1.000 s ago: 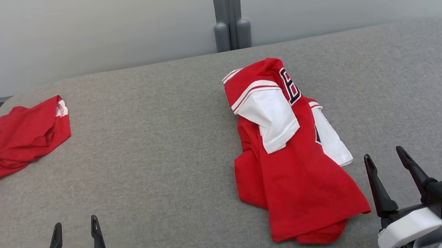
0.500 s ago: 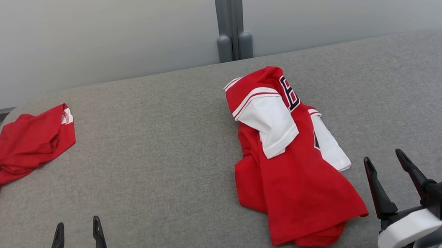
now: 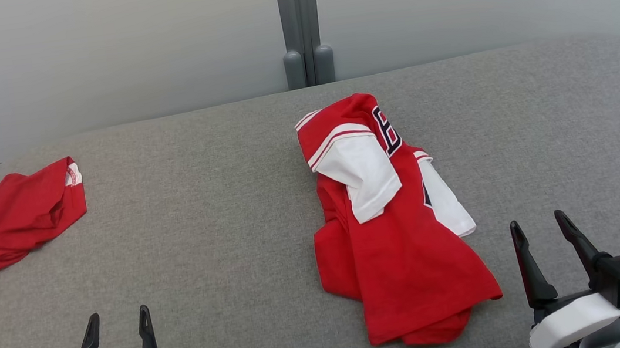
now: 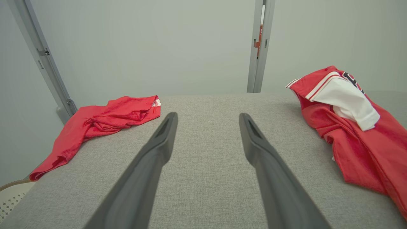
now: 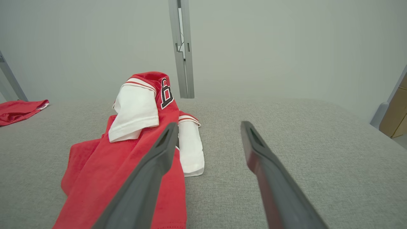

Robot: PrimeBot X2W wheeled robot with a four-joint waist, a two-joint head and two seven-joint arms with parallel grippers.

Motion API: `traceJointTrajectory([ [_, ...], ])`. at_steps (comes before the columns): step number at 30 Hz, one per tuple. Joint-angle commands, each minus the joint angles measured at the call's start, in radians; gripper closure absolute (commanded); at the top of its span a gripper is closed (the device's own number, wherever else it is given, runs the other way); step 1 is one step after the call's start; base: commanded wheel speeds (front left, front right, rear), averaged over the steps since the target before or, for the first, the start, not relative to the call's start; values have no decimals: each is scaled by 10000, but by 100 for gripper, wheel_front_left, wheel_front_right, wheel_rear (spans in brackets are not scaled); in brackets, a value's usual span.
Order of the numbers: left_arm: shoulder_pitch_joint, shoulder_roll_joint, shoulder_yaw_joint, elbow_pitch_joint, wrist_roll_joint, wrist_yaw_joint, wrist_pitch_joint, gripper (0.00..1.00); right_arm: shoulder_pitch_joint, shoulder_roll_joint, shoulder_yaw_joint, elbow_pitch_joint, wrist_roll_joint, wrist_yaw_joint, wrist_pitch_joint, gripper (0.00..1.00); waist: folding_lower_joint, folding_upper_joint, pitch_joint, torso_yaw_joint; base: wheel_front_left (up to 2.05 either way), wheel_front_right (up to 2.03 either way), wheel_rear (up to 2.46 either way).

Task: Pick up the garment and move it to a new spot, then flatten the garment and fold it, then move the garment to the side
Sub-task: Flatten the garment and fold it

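The garment (image 3: pixel 403 257) is a crumpled red jersey with white sleeves and dark lettering, lying right of centre on the grey padded table (image 3: pixel 202 211). It also appears at the right of the left wrist view (image 4: pixel 365 143) and at the left of the right wrist view (image 5: pixel 92 171). My right gripper (image 3: pixel 535 219) is open just to the right of the garment's near corner, not touching it, and its fingers (image 5: pixel 209 123) hold nothing. My left gripper (image 3: pixel 118 313) is open and empty (image 4: pixel 208 114) over bare table, well to the garment's left.
A second, plain red garment (image 3: pixel 8 223) lies bunched at the table's far-left edge (image 4: pixel 105 121). A grey post (image 3: pixel 300 21) stands against the pale wall behind the table. A cardboard box (image 5: pixel 396 117) sits beyond the table's right end.
The head camera has turned a little, so the whole scene sits slightly further left. Both garments lie as before, and both grippers stay open.
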Motion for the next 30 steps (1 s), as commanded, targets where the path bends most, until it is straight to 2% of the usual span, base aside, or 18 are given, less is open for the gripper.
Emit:
traceJointTrajectory([
  [1,-81,-31,32,0,81,-47,-5,0,-53,-23,-8,22,74,-14,-31,0,0,0,-2,-24,0,0,0],
  [8,-157,-47,42,-28,170,-58,-5,0,-114,-23,11,-38,79,-14,-31,0,0,0,58,-87,0,0,0],
  [12,-238,-85,-362,133,-66,-66,-5,0,-206,-23,115,-48,73,-12,-31,0,0,0,124,-237,0,0,0],
  [16,-463,-94,-2485,1042,-1001,-65,-5,0,-386,-25,347,-83,42,-14,-31,0,0,0,252,-597,0,0,0],
  [18,-791,-83,-3741,1611,-1966,-65,198,0,-478,-23,447,-113,53,-14,-31,0,0,0,311,-803,0,0,0],
  [21,-1410,-81,-5063,2430,-3277,-57,868,0,-574,-23,541,-147,64,-12,-31,0,0,0,414,-1086,0,0,0],
  [27,-2552,-122,-6082,4019,-5110,-55,1930,0,-716,-22,676,-210,-10,-14,-31,0,0,0,672,-1626,0,0,0],
  [30,-3085,-114,-6544,4518,-5580,-55,2031,0,-833,-22,626,-256,-12,-14,-31,0,0,0,858,-1825,0,0,0],
])
